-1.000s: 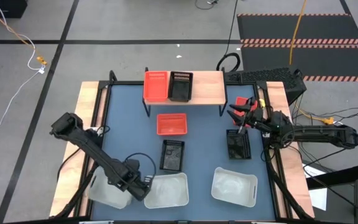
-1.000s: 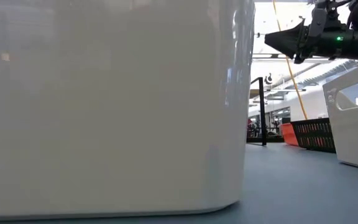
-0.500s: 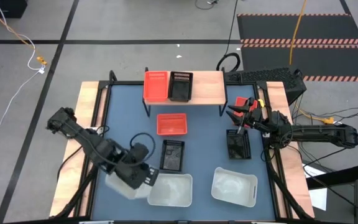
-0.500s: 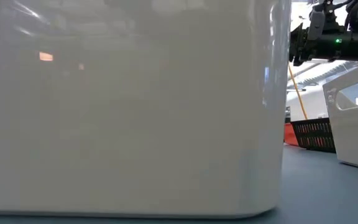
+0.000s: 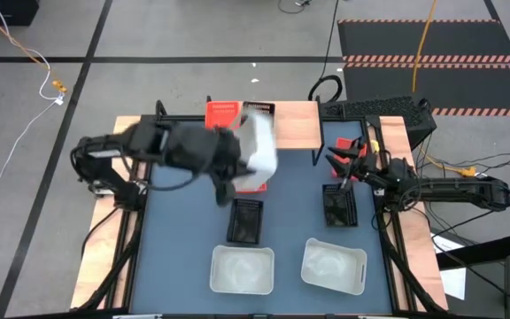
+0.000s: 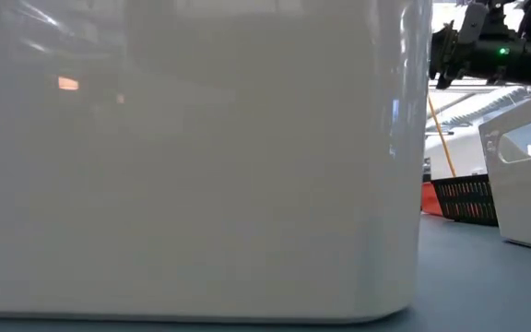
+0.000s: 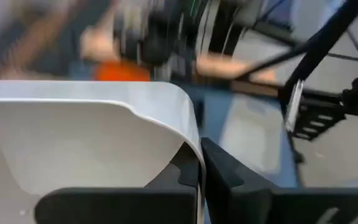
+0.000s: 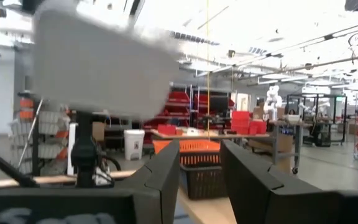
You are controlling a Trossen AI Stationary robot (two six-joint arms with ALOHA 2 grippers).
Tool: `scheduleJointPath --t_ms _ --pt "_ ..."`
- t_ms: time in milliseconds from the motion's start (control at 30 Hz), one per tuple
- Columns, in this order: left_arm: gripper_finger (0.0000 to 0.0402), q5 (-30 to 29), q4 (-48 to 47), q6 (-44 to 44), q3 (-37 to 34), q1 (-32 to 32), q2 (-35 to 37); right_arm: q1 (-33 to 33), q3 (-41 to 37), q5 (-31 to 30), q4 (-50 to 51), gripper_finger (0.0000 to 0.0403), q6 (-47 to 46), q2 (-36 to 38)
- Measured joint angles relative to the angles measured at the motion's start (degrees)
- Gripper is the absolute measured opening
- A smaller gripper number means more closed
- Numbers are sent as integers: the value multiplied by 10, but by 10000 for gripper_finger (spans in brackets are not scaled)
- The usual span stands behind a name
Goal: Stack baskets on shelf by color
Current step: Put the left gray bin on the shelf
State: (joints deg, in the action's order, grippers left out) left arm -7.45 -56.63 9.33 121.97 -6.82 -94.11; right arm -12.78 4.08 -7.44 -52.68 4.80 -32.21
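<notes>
My left gripper (image 5: 235, 161) is shut on a translucent white basket (image 5: 258, 151) and carries it in the air, just in front of the light-wood shelf (image 5: 295, 124). The same basket shows blurred in the right wrist view (image 8: 104, 65). A red basket (image 5: 222, 113) and a black basket (image 5: 260, 108) stand on the shelf. The carried basket and the arm hide the table below them. My right gripper (image 5: 335, 164) hovers part open above a red basket (image 5: 339, 208) near the table's right edge. Two more white baskets (image 5: 242, 268) (image 5: 333, 266) rest on their bases near the near edge. My left gripper holds the white basket by its rim (image 7: 190, 127), near a rounded corner. The wall is pinched with one finger (image 7: 185, 174) inside the basket and the other (image 7: 225, 174) outside. The basket is lifted clear of the table and tilted.
A black basket (image 5: 244, 220) sits mid-table, and a red basket (image 5: 347, 143) lies by the right edge behind my right gripper. In the low view a white basket (image 6: 192, 157) fills most of the picture. Cables and a black, rough-textured object lie beyond the table's far right corner.
My left gripper has lifted a white basket off the near left part of the table and swung it fast toward the far edge, up to the shelf. As it rose, the neighbouring white basket slid slightly to the right.
</notes>
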Motion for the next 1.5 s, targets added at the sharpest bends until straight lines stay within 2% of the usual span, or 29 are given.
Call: scheduleJointPath --t_ms 100,233,433,533,733,800,900,1067,1200,1500 --pt "3 21 53 -145 11 43 1 0 0 0 -5 109 -3 1" --pt "3 44 103 -270 11 106 -17 0 0 0 -8 109 -12 0" --pt "3 169 222 -307 10 184 -121 0 0 0 -74 109 -31 1" --pt "3 192 253 -303 21 200 -172 0 0 0 -92 109 -54 1" --pt "3 188 237 -287 39 206 -254 0 0 0 -84 109 -75 2" --pt "6 167 222 -287 38 200 -268 0 0 1 -74 109 -87 2" --pt "9 127 203 -287 39 195 -267 1 0 2 -57 109 -104 2" --pt "4 106 177 -288 40 196 -267 1 0 2 -35 109 -112 1" --pt "20 74 162 -289 39 198 -267 1 0 2 -36 109 -125 2" --pt "30 69 161 -289 39 208 -266 1 0 2 -36 109 -127 2"
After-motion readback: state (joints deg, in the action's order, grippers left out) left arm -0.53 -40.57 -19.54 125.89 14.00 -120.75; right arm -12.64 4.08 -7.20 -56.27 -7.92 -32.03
